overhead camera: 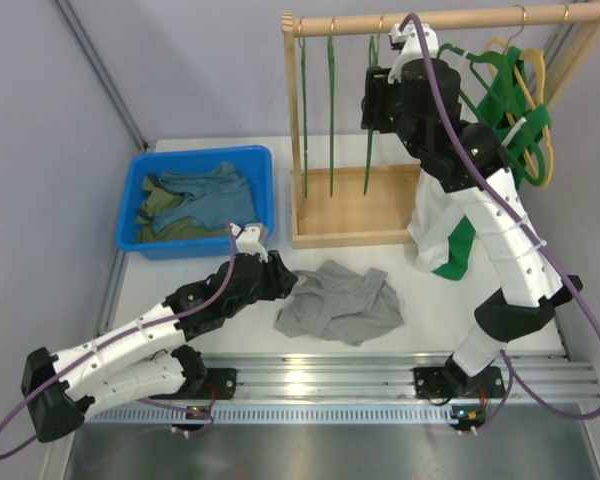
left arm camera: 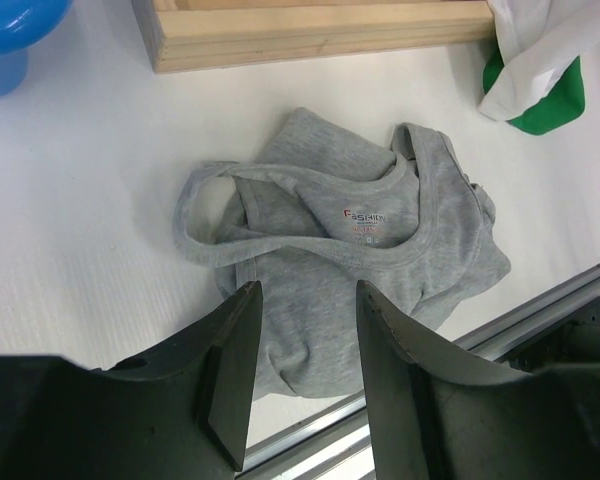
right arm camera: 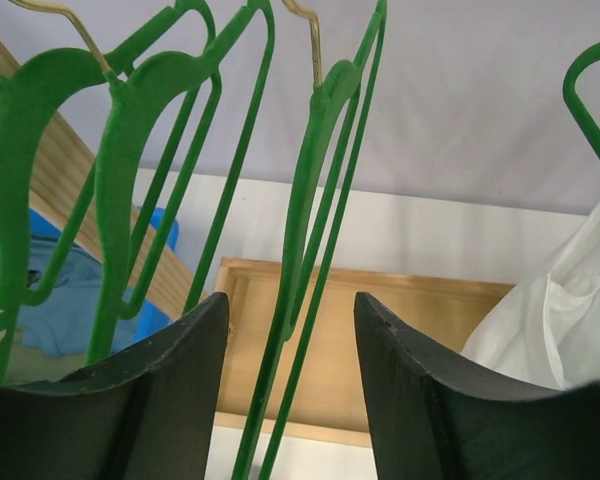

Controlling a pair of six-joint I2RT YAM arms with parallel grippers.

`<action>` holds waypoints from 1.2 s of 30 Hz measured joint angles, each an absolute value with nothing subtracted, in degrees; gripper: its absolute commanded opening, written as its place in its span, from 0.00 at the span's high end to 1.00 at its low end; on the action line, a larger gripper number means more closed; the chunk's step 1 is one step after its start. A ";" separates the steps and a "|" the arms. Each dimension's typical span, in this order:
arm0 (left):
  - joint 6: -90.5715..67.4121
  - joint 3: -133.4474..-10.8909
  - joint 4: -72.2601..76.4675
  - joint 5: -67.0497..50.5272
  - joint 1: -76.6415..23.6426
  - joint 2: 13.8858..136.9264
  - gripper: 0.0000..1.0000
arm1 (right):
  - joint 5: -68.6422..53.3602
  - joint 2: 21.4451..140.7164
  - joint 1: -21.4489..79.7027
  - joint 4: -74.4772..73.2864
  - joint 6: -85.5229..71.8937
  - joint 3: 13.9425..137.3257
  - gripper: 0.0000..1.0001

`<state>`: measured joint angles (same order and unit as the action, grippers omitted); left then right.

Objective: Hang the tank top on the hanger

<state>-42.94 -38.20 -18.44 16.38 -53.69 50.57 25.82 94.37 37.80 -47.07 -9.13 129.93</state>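
The light grey tank top (overhead camera: 340, 302) lies crumpled on the white table in front of the rack; in the left wrist view the tank top (left arm camera: 350, 250) shows its straps and neck label. My left gripper (overhead camera: 285, 280) is above its left edge, and its part-open fingers (left arm camera: 305, 290) hold no cloth. The hanger (overhead camera: 371, 120), thin and green with a gold hook, hangs third from the left on the rail. My right gripper (overhead camera: 377, 100) is raised to it. Its open fingers (right arm camera: 290, 300) stand either side of the hanger's (right arm camera: 310, 200) wires with gaps on both sides.
A blue bin (overhead camera: 198, 160) of teal and olive clothes sits at the back left. The wooden rack (overhead camera: 430, 20) also carries two more thin green hangers (overhead camera: 317, 110), thick green hangers (overhead camera: 500, 95), a yellow hanger (overhead camera: 535, 80) and a white top (overhead camera: 435, 215). An aluminium rail (overhead camera: 380, 375) runs along the near edge.
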 measured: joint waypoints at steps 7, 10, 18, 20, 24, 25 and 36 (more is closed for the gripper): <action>-42.96 -38.20 -18.70 16.67 -53.69 49.91 0.53 | 26.85 95.81 37.80 -47.59 -8.29 129.29 0.58; -42.96 -38.20 -19.03 16.99 -53.69 49.69 0.53 | 27.22 95.88 37.80 -47.66 -7.88 128.84 0.60; -43.00 -38.20 -19.40 17.43 -53.69 49.60 0.53 | 27.86 95.88 37.80 -47.64 -7.44 126.21 0.63; -43.16 -38.20 -19.40 17.41 -53.69 49.63 0.53 | 27.99 95.90 37.80 -47.75 -7.40 125.84 0.64; -43.22 -38.20 -19.40 17.43 -53.69 49.60 0.53 | 28.14 95.90 37.80 -47.70 -7.09 125.64 0.67; -43.24 -38.20 -19.40 17.43 -53.69 49.60 0.53 | 28.27 95.90 37.80 -47.68 -7.05 125.64 0.68; -43.38 -38.09 -19.88 17.45 -53.69 49.10 0.53 | 28.86 95.90 37.80 -47.64 -6.17 125.62 1.00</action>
<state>-43.38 -38.09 -19.88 17.45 -53.69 49.10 28.86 95.90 37.80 -47.64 -6.17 125.62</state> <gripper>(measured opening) 0.473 0.078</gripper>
